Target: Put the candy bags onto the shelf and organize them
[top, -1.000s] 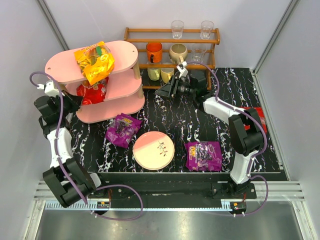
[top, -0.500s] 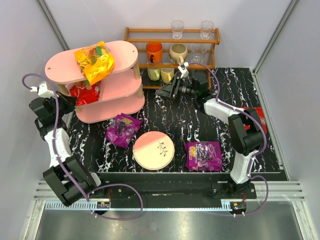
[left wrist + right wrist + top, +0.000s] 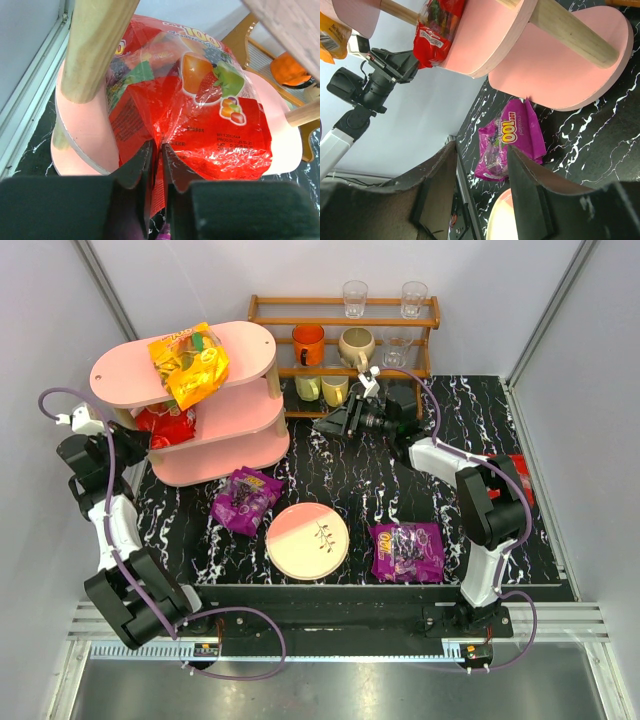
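Observation:
The pink shelf stands at the back left. An orange-yellow candy bag lies on its top board. My left gripper is at the shelf's left end, shut on the edge of a red candy bag that lies on the middle board; the left wrist view shows this gripper pinching the red bag. Two purple bags lie on the table. A second red bag lies partly hidden under the right arm. My right gripper is open and empty, right of the shelf.
A round pink-and-cream plate lies between the purple bags. A brown wooden rack with mugs and glasses stands behind the right gripper. In the right wrist view the open gripper faces the shelf and a purple bag.
My left gripper has drawn back to the left, and the red bag has shifted left with it on the middle board. The right arm has hardly moved.

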`<state>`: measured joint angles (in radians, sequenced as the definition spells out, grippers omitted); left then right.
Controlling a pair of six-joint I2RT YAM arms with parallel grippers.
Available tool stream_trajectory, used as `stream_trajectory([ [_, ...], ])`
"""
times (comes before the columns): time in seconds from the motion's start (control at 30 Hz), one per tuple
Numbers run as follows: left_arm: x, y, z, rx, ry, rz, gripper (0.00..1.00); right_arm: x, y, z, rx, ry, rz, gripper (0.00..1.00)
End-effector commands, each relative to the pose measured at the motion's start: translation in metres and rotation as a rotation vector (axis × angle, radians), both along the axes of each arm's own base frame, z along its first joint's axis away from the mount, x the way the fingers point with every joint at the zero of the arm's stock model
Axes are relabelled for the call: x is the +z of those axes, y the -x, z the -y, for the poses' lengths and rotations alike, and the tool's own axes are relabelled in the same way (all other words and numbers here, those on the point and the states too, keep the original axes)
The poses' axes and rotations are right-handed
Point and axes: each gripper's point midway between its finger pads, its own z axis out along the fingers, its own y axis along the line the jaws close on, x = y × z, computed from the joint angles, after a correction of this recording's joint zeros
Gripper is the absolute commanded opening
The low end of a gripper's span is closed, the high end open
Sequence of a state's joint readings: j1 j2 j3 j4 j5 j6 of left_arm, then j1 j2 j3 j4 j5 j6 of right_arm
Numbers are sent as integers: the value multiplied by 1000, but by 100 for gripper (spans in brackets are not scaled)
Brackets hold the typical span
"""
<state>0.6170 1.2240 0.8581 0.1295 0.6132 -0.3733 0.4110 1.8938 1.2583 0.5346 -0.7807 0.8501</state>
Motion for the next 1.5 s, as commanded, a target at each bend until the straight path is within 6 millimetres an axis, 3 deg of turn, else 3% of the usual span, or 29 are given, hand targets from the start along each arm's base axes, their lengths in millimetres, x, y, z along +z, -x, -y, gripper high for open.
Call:
stream_trajectory([
  [0.0, 34, -3, -8, 19, -55, 99, 27, 10, 0, 4, 13, -20, 47, 53],
  [0.07, 34, -1, -7, 29, -55, 101, 41, 13, 0, 6, 10, -21, 53, 54],
  [0.1, 38, 2, -4, 31, -53, 111, 57, 14, 0, 8, 7, -21, 53, 54],
  [0.13, 41, 5, -3, 36, -57, 119, 64, 13, 0, 10, 2, -19, 50, 54],
  [0.3, 69, 25, 6, 77, -58, 177, 80, 25, 5, 18, -4, -28, 61, 54],
  [0.37, 71, 33, 13, 77, -46, 173, 80, 31, 6, 23, -19, -23, 70, 54],
  [0.53, 54, 55, 23, 117, 1, 113, 86, 32, 7, 47, -111, 4, 15, 54],
  [0.6, 50, 66, 36, 107, 24, 113, 91, 26, 5, 68, -180, 6, -31, 54],
  [0.63, 42, 70, 41, 120, 40, 85, 95, 35, 9, 79, -210, 0, -31, 54],
  [0.7, 38, 78, 62, 86, 46, 86, 99, 27, 5, 110, -312, 18, -69, 55],
  [0.73, 34, 81, 66, 95, 48, 82, 99, 32, 13, 124, -353, 40, -89, 56],
  [0.8, 33, 92, 83, 69, 33, 93, 99, 23, 7, 162, -514, 145, -84, 58],
  [0.83, 32, 99, 87, 74, 27, 87, 99, 13, 22, 180, -577, 227, -158, 64],
  [0.9, 28, 104, 98, 44, 25, 73, 99, 2, 17, 231, -798, 371, -176, 75],
  [0.97, 23, 108, 114, -9, 41, 61, 99, -10, 29, 278, -962, 500, -229, 89],
  [1.0, 21, 109, 120, -28, 48, 58, 99, -13, 33, 295, -999, 548, -235, 91],
  [1.03, 19, 111, 125, -46, 53, 53, 99, -22, 39, 331, -1081, 595, -293, 93],
  [1.13, 13, 113, 144, -107, 57, 37, 99, -40, 48, 387, -1221, 688, -376, 96],
  [1.27, 5, 119, 161, -171, 35, -7, 99, -64, 48, 433, -1316, 775, -468, 97],
  [1.47, -2, 125, 167, -191, 27, -53, 99, -99, 46, 476, -1394, 850, -563, 98],
])
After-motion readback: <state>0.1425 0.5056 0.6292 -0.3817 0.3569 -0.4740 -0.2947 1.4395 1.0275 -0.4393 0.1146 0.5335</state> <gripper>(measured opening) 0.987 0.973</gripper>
